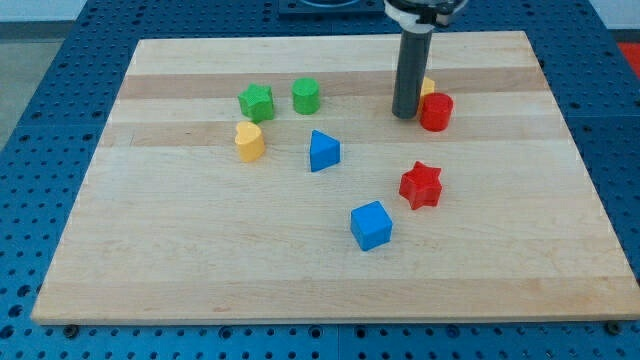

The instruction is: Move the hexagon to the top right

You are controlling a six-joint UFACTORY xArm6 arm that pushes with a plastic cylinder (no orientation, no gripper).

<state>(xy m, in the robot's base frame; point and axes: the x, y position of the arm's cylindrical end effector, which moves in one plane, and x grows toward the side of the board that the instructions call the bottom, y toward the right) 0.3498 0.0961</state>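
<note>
Tip [405,115] beside red block [437,111]

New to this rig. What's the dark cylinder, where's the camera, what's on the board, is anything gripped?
The dark cylinder is the end of a robot arm. It has no gripper, only a straight rod whose lower end, my tip, slides along the wooden board and pushes blocks; nothing is held.

There is one camera view, looking down at the board at a slant; where it is mounted is not on record.

On the board: a green star-like block and a green cylinder toward the view's top left, a yellow heart-shaped block below them, a blue triangle near the middle, a blue cube and a red star lower down, and a red cylinder just to the view's right of my tip. A yellow block shows behind the rod, mostly hidden, so its shape cannot be told.
</note>
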